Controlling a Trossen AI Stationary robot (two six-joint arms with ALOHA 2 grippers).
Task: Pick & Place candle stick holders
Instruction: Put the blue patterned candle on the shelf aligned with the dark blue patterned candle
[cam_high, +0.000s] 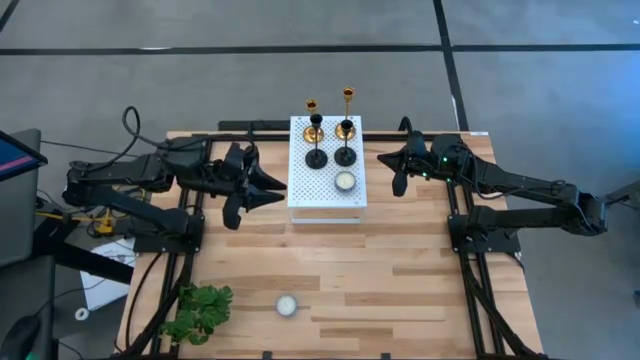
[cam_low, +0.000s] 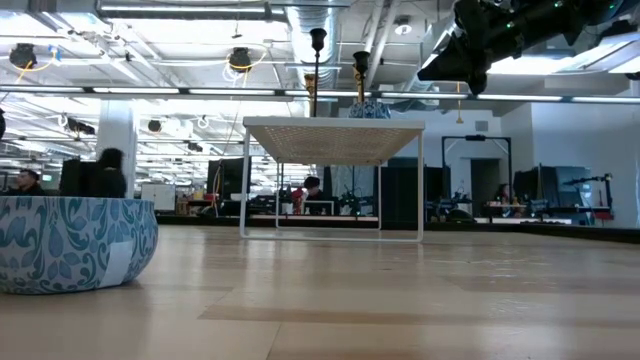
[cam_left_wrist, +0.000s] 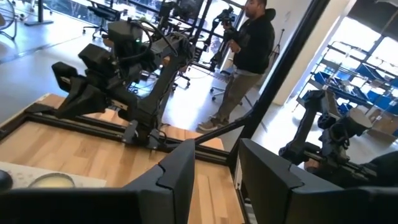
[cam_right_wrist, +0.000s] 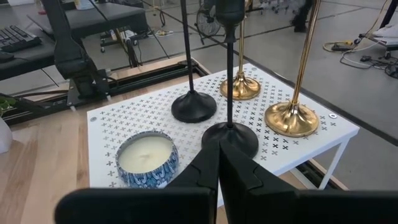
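At the high view's bottom centre, a leafy green plant (cam_high: 197, 312) and a small white candle (cam_high: 287, 306) sit on the pale wooden plank table (cam_high: 400, 290). Mid-frame, all four slim candle stick holders, two matte black (cam_high: 316, 157) and two shiny gold (cam_high: 348, 96), stand upright on the white perforated metal stand (cam_high: 300, 190) beside a blue-patterned candle tin (cam_high: 345, 181), apparently already delivered. The left gripper (cam_high: 272, 184), fingers partly apart and empty, and the right gripper (cam_high: 384, 160), pinched together on nothing, flank it; grey open workshop floor lies beyond.
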